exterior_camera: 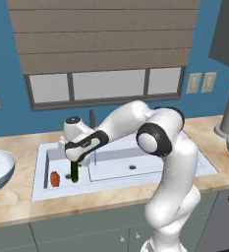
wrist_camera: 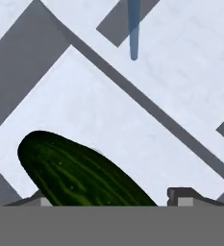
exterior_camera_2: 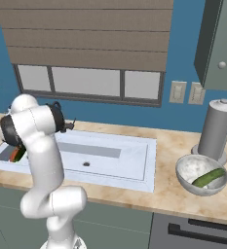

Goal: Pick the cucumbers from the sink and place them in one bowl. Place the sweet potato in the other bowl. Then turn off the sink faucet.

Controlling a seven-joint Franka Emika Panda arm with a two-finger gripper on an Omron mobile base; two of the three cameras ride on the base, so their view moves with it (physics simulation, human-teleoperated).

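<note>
Cucumber (exterior_camera: 75, 173), the darker one, lies on its side in the sink's (exterior_camera: 42, 189) small basin beside the sweet potato (exterior_camera: 54, 179); the pincer (exterior_camera: 75, 165) straddles it, apparently closing for a lift, grip unconfirmed. Its lighter partner (exterior_camera_2: 207, 178) already lies in the bowl (exterior_camera_2: 183, 177) near the counter's right end.

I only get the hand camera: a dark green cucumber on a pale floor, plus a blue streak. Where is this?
Observer: In the small basin of the sink, at its left end.
Operator: Is anything lying near the dark cucumber?
Observer: Yes, an orange-red sweet potato sits just to its left in the same basin.
Operator: Is there a second cucumber?
Observer: A lighter cucumber lies in a grey bowl on the counter to the right of the sink.
</note>
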